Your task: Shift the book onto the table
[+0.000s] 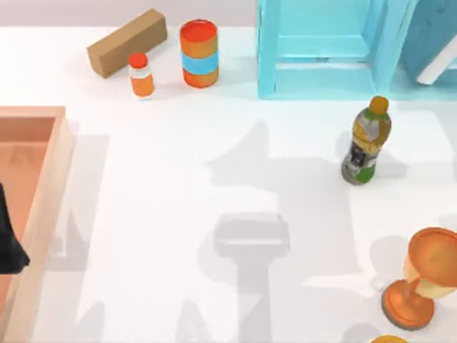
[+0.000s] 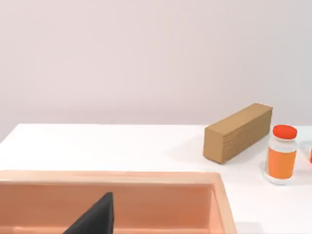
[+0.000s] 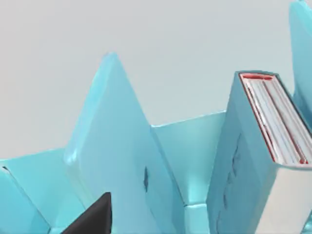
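**Book in the shelf unit, table bare below it**

The white table [image 1: 214,214] spreads under my camera. At its far edge, right of centre, stands the light blue shelf unit [image 1: 321,50]; the teal book [image 3: 253,161] is inside it, upright and leaning, white pages with red trim facing my right wrist camera. An orange-brown wooden tray [image 1: 43,207] sits at the left side, my left arm [image 1: 11,243] over it. Whether either of my grippers is open or closed, I cannot tell. Far left lies a cardboard box [image 1: 127,41], beside it an orange can [image 1: 198,53] and small orange bottle [image 1: 141,75]. A green drink bottle [image 1: 366,140] stands right; a copper trophy cup [image 1: 425,275] sits nearer.
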